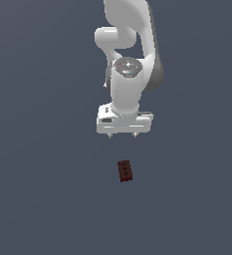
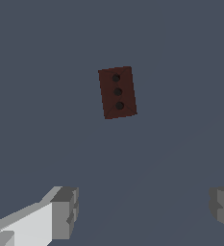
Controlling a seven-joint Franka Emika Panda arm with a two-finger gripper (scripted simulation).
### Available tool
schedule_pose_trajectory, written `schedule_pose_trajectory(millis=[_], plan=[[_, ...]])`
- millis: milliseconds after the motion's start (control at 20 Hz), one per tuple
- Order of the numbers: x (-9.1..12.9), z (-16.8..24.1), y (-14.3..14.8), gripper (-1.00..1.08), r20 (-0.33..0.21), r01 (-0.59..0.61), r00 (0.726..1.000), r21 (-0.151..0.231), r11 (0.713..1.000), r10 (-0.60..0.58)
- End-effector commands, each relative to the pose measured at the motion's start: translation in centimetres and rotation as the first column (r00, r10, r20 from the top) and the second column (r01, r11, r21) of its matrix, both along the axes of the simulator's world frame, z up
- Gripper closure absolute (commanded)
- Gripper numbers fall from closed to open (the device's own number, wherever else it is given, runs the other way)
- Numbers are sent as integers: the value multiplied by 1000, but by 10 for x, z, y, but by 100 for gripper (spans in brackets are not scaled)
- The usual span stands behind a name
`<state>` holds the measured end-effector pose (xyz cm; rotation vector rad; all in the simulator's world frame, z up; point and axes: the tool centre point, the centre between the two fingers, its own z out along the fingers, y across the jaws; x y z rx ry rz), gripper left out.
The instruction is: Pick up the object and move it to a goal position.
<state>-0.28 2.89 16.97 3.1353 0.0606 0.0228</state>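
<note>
At my wrist, the gripper (image 1: pixel 122 135) is spread wide and holds nothing; both fingers (image 2: pixel 65 211) stand far apart in the wrist view, with bare grey floor (image 1: pixel 38 199) between them. No contact with anything is evident. The step in hand I judge to be the approach: pickup has not begun. The object (image 1: pixel 125 171), a small dark red-brown block with three holes along its top face, lies flat on the floor, clear of the gripper and ahead of the fingertips, turned slightly off square to them. It is narrower than my opening, so clearance should suffice. The next move calls for carrying the gripper over the block until it sits between the fingers, matching its slight rotation, descending, then closing across its narrow sides. No goal marker is visible in either view.
</note>
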Motion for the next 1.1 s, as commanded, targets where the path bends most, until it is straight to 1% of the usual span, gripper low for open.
schedule_pose_trajectory(millis=[0,150,450,750,1050], plan=[[0,0,0,-92,0,0,1000,0,1000,0],[-1,-1,6,-92,-4,-6,1000,3,1000,6],[-7,-4,36,-92,-22,-36,999,21,999,37],[-5,-4,36,-92,-22,-37,999,20,999,38],[8,-12,35,-92,-21,-48,999,19,999,48]])
